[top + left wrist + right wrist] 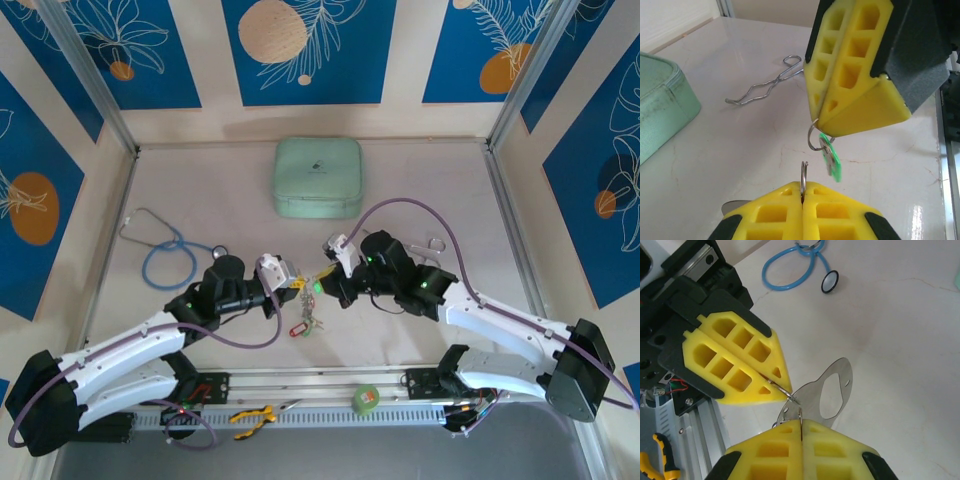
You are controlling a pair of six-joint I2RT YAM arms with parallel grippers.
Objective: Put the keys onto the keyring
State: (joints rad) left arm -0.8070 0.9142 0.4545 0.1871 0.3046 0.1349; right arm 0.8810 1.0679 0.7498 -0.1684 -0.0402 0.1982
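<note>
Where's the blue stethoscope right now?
In the top view, the blue stethoscope lies flat on the left side of the table. It is to the left of the mint-green case and a little nearer the arms.

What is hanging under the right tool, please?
A small metal ring hangs from the shut right tool, and on it a key with a green tag. The top of the ring is hidden between the fingers.

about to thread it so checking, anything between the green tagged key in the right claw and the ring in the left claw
Nothing visible. The green-tagged key hangs from the right claw just above the ring pinched in the left claw, only bare table behind the gap.
</note>
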